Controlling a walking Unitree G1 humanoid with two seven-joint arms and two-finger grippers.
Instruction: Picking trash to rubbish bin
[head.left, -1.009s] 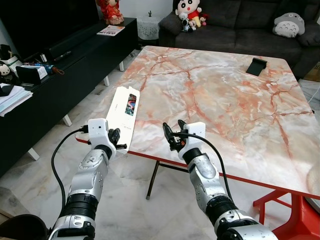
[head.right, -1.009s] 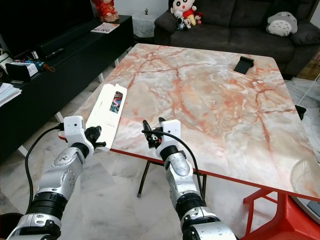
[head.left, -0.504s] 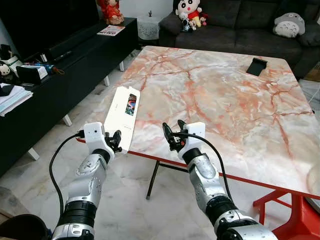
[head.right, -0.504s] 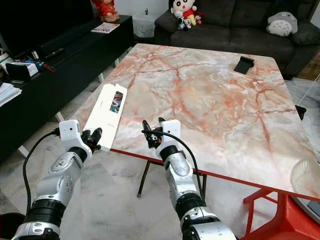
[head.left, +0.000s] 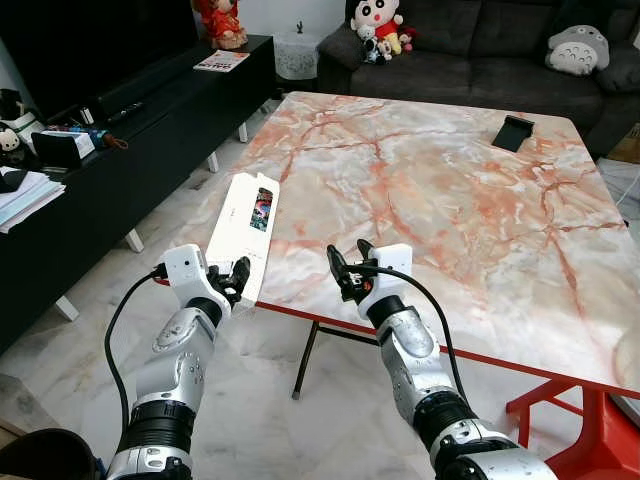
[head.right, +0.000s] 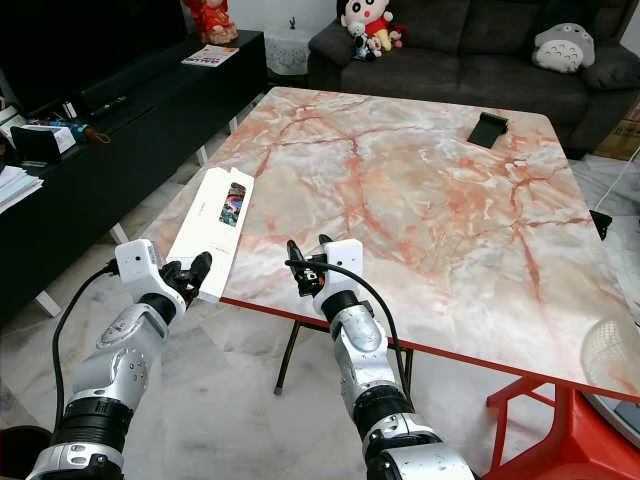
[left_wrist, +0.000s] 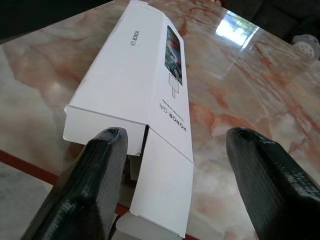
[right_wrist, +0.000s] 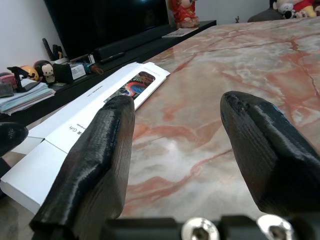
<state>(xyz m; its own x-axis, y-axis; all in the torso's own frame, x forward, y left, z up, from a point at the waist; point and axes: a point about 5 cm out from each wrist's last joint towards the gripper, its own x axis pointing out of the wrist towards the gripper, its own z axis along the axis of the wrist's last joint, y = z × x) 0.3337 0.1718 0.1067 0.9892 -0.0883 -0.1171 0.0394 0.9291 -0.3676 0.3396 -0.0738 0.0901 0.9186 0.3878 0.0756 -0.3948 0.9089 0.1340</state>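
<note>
A long white cardboard box with a colourful picture lies along the left edge of the marble table; its near end flap hangs open over the table's edge. My left gripper is open at that near end. In the left wrist view the box runs away between the two fingers, with the flap in the gap; I cannot tell whether they touch it. My right gripper is open and holds nothing, hovering over the table's near edge to the right of the box.
A small black object lies at the table's far right. A low black TV console with clutter runs along the left. A dark sofa with plush toys stands behind. A red frame is at the lower right.
My left gripper turned a little but stayed at the box's near end. The right gripper has barely moved.
</note>
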